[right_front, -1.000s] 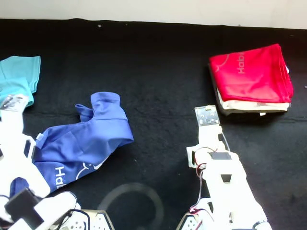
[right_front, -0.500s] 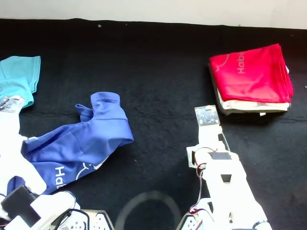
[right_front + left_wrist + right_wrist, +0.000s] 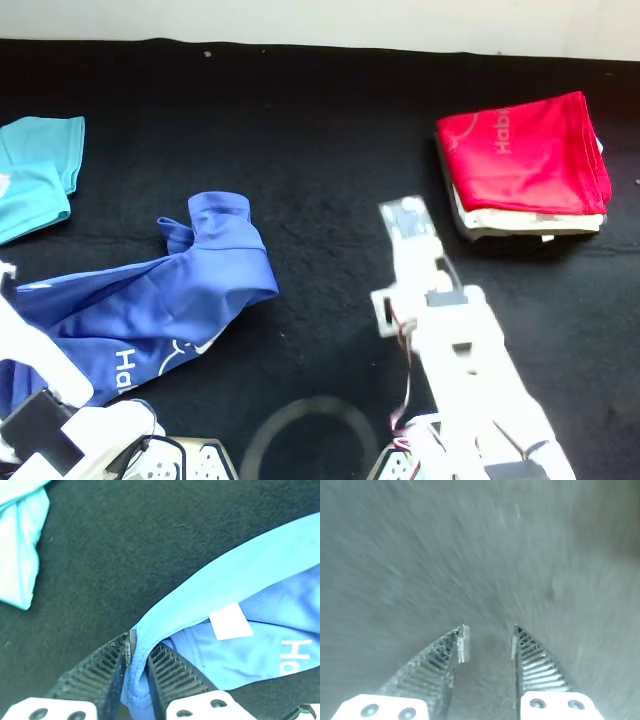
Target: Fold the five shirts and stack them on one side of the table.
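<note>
A blue shirt (image 3: 170, 295) lies crumpled on the black table at the left front. My left gripper (image 3: 137, 655) is shut on its collar edge, blue cloth (image 3: 240, 595) stretching away from the fingers. The left arm (image 3: 30, 350) stands at the left front edge. A light teal shirt (image 3: 35, 170) lies at the far left, also seen in the left wrist view (image 3: 20, 550). At the right back, a folded red shirt (image 3: 525, 150) tops a folded white one (image 3: 530, 222). My right gripper (image 3: 488, 642) is open over bare black cloth, its arm (image 3: 440, 320) left of the stack.
The black table cover (image 3: 320, 130) is bare through the middle and back. A pale wall strip (image 3: 320, 20) runs along the far edge. A faint ring mark (image 3: 300, 430) shows on the cloth at the front between the arms.
The left arm has drawn back toward the left front edge, pulling the blue shirt's collar and stretching the cloth. The right arm has swung left and forward over the table.
</note>
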Available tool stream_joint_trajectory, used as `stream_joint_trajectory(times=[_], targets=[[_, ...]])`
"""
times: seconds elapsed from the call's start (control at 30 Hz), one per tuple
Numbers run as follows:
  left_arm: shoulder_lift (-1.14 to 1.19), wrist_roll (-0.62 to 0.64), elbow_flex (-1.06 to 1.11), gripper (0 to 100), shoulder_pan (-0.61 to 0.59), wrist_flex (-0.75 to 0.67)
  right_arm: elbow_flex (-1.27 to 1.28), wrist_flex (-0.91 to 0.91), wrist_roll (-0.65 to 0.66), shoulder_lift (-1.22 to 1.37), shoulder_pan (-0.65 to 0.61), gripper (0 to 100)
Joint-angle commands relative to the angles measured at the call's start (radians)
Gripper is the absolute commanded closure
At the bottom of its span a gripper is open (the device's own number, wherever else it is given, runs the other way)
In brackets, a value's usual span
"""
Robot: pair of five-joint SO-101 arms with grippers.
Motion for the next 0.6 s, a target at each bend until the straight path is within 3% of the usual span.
stream_joint_trajectory(times=[0.0,0.27,0.57], targets=[[0.002,-0.009,-0.044,99,-0.024,0.012,-0.398,0.199,-0.038,0.102,-0.044,85.2],[0.01,-0.009,-0.041,99,-0.024,0.017,-1.129,0.542,-0.109,0.527,-0.308,85.0],[0.01,-0.009,-0.041,99,-0.024,0.017,-1.638,0.65,-0.109,0.918,-0.591,83.8]])
